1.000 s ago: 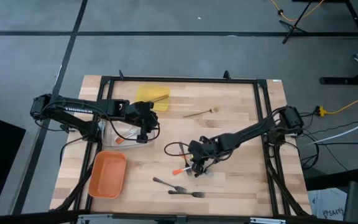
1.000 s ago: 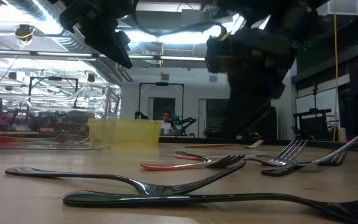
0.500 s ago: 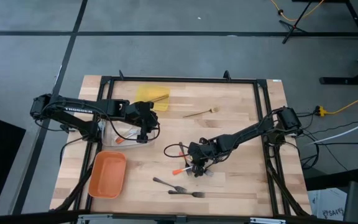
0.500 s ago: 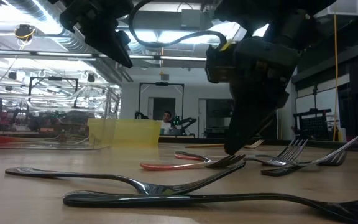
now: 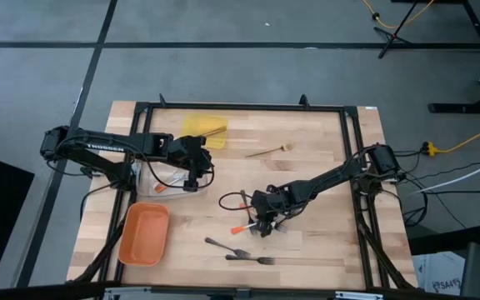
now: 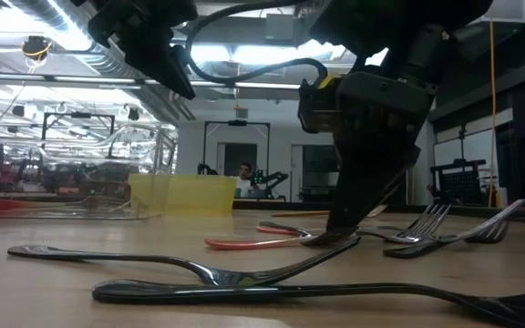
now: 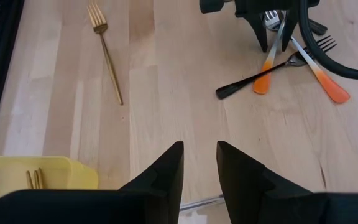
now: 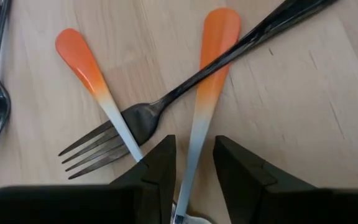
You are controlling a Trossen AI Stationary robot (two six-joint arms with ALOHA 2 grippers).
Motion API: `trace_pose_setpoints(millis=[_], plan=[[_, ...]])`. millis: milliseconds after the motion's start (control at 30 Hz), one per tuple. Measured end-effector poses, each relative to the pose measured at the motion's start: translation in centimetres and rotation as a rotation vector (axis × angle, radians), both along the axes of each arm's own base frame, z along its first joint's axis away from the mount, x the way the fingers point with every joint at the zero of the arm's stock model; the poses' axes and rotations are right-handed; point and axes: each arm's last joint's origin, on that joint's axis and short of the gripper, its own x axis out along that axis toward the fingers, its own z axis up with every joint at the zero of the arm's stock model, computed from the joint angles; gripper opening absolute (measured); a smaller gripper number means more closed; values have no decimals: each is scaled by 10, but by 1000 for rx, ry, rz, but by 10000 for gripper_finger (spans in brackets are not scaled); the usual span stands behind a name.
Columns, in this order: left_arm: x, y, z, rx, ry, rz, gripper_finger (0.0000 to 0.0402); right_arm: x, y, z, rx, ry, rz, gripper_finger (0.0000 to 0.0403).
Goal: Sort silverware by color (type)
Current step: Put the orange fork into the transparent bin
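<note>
Now the right gripper (image 5: 264,227) has come right down onto the little pile of silverware in the middle of the table, lower than it hung a second ago in the low view, with its fingertips (image 6: 343,228) all but on the wood. Its fingers stand a little apart, and the right wrist view shows them straddling the pale shaft of an orange-tipped utensil (image 8: 205,81), not yet pinched on it as far as I can tell. A dark fork (image 8: 166,106) lies crossed over that shaft, and a second orange-tipped piece (image 8: 92,74) lies over the fork's head, so a clean lift of just one looks tricky. That descent tells me the pick is about to happen, and the dark fork may get dragged along. Elsewhere two more dark forks (image 5: 240,252) lie toward the near edge, a gold metal fork (image 5: 270,151) sits alone toward the far side, and the yellow tray (image 5: 204,129) already holds gold metal pieces, seen in the left wrist view as thin sticks (image 7: 33,178). Over on the other side the left gripper (image 5: 192,184) has not budged, hanging above the clear tray (image 5: 150,177) with its fingers (image 7: 166,171) parted and nothing between them, while the orange tray (image 5: 144,234) waits nearer the front edge
</note>
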Motion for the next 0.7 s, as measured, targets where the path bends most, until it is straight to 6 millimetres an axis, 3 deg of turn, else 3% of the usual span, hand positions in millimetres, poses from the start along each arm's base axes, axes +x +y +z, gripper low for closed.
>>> trace_pose_setpoints(millis=[500,700], plan=[[0,0,0,0,0,0,90,0,0,-2,0,6,-1,110],[0,0,0,0,0,0,90,-1,-1,-2,-4,10,-3,70]])
